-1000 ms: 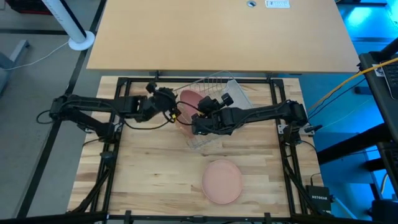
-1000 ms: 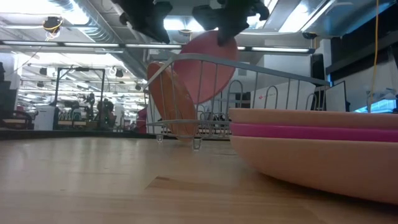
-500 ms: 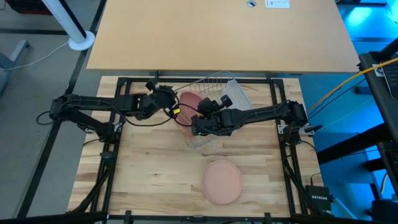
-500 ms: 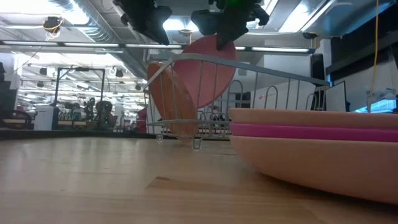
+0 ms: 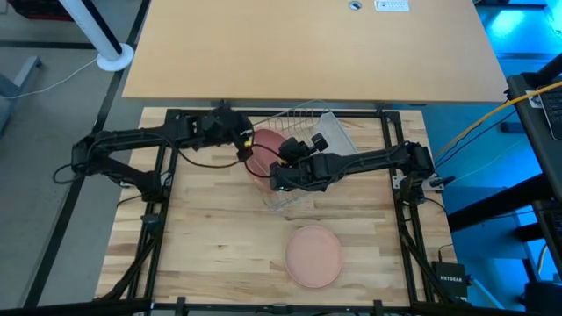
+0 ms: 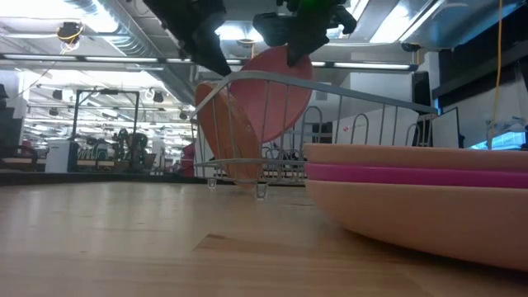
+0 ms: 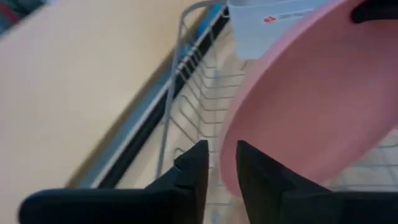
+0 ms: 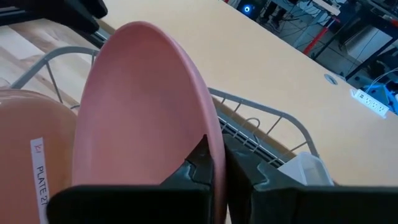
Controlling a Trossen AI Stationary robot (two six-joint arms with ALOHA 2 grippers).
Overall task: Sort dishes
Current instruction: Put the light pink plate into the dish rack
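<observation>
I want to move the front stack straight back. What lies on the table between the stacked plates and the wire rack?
In the high view, bare wood separates the stacked plates from the wire rack.

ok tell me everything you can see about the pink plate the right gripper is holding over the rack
The round, shallow pink plastic plate stands nearly on edge, smooth and matte with a raised rim. The right gripper is shut on its rim, holding it above the silver wire rack, beside a peach plate already slotted there. The left gripper sits close by its edge.
</observation>
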